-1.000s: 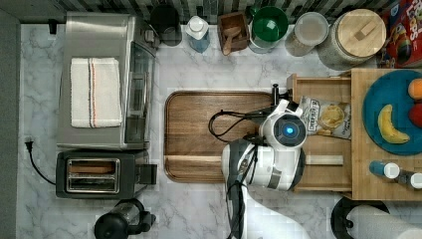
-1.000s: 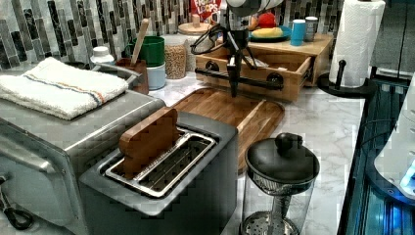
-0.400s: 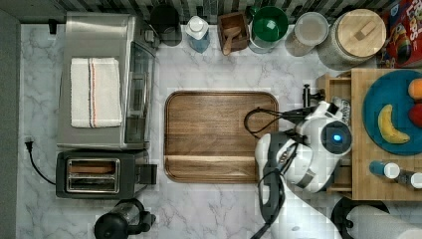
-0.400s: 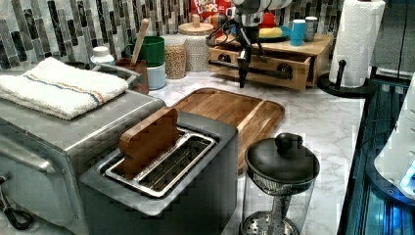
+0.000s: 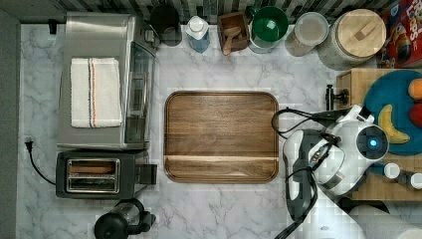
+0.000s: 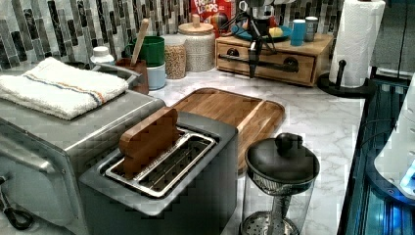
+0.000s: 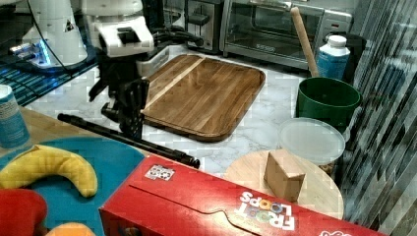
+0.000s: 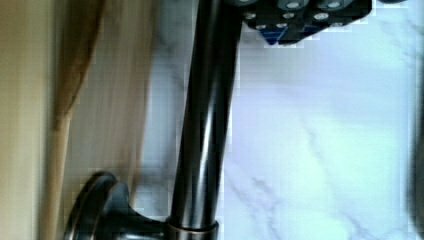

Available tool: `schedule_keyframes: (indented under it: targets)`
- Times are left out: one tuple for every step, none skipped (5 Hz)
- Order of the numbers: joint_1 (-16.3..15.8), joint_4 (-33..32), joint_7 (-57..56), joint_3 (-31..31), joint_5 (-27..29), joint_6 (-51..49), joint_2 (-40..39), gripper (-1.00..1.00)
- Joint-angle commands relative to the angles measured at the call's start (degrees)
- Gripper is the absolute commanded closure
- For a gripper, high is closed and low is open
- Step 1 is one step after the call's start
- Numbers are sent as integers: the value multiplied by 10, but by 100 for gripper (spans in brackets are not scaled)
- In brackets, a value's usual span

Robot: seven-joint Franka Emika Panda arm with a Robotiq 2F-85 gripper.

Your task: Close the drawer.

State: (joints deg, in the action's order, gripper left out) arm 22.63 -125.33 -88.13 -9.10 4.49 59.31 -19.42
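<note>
The light wooden drawer (image 6: 274, 68) sits pushed flush into its small cabinet, at the far end of the counter in the left view. A long black bar handle (image 6: 235, 58) runs across its front, also seen as the handle (image 7: 162, 150) and handle (image 8: 205, 125). My gripper (image 6: 253, 68) hangs straight down in front of that bar, shut, fingertips (image 8: 300, 20) on the marble side of the handle and touching it. In the right view the gripper (image 7: 132, 129) stands against the bar. From above, my arm (image 5: 348, 154) covers the cabinet's front edge; one handle post (image 5: 330, 94) sticks out.
A dark wooden tray (image 5: 221, 135) lies on the marble beside the cabinet. A blue plate (image 5: 393, 94) with a banana rests on the cabinet top. A paper towel stand (image 6: 356, 41) is close to the drawer. Jars (image 6: 199, 44), toaster oven (image 5: 99, 79) and toaster (image 5: 97, 174) line the counter.
The drawer slid from wide open into the cabinet. My arm and gripper moved with it toward the top view's right, away from the tray.
</note>
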Motion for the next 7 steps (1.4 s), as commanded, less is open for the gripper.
schedule_keyframes:
  targets:
    - [53, 85, -33, -37, 15, 37, 0, 100]
    - [37, 91, 6, -46, -2, 0, 5, 100]
    - [37, 91, 6, -46, -2, 0, 5, 100]
    - [37, 91, 6, -46, -2, 0, 5, 100]
    - [38, 91, 6, -46, -2, 0, 5, 100]
    - [37, 91, 6, -46, -2, 0, 5, 100]
    - [38, 91, 6, -46, -2, 0, 5, 100]
